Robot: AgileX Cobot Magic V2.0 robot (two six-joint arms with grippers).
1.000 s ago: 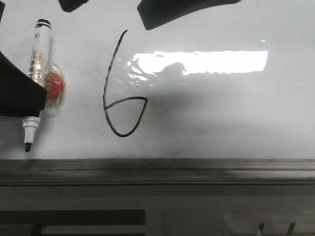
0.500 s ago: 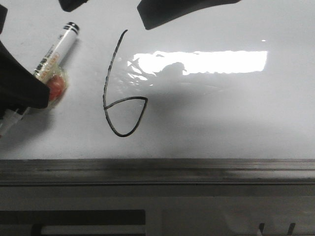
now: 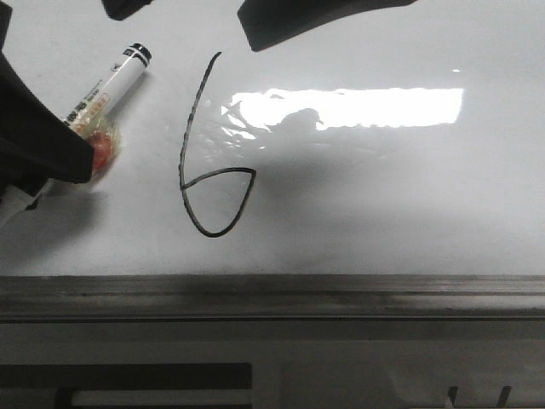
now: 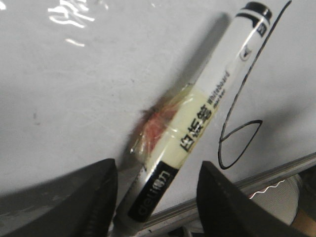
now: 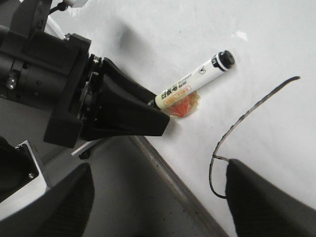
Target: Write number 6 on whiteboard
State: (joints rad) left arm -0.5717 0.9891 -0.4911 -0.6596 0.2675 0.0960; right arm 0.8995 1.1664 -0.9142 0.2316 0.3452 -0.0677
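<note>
Marker (image 3: 115, 81) tilted further since earlier; left end effector (image 4: 153, 197) open around barrel, "deli" label; number 6 (image 3: 209, 162) complete.

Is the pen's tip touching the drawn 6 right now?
No. In the front view the marker lies tilted to the left of the number 6, with bare whiteboard between them.

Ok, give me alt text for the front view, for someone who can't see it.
A finished black number 6 sits left of centre on the glossy whiteboard. At far left, the left gripper is open around a tilted marker. A bright glare crosses the board, and a grey rail runs along its near edge.
</note>
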